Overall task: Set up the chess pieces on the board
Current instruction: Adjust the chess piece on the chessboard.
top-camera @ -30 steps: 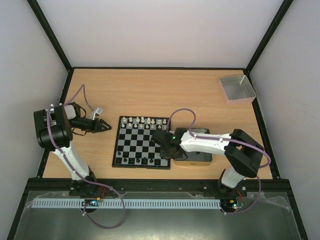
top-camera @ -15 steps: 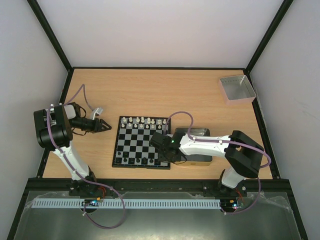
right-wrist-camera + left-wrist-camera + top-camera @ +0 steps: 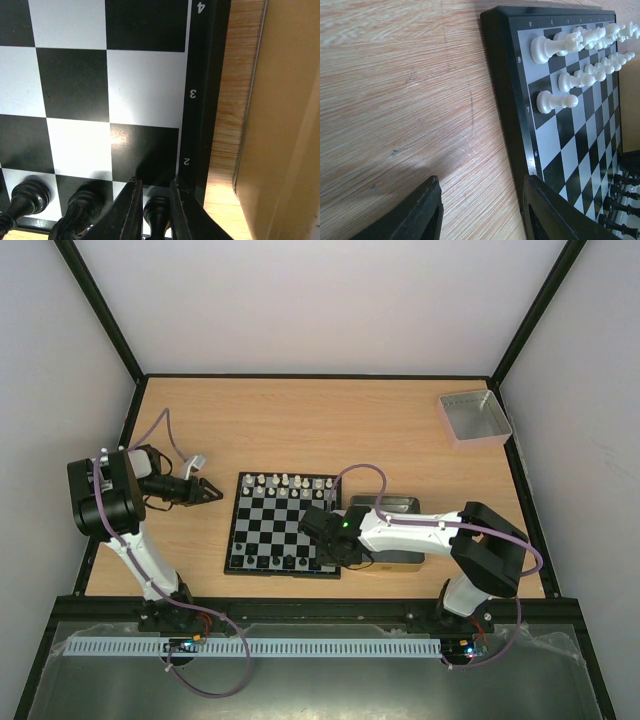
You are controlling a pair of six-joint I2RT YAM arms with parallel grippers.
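- The right gripper point(image 3: 154, 189) sits low over the near right corner of the board point(image 3: 270, 527), its fingers closed on a black piece point(image 3: 157, 214) beside the board's right border.
- Other black pieces point(image 3: 272, 561) line the near row, and white pieces point(image 3: 285, 481) fill the far rows.
- The left gripper point(image 3: 481, 182) hovers above the table point(image 3: 395, 100) just left of the board, jaws apart.
- A gold tin point(image 3: 398, 504) lies just right of the board.

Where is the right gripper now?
In the top view, the right gripper is over the board's near-right corner, clamped on a black piece beside the tin.
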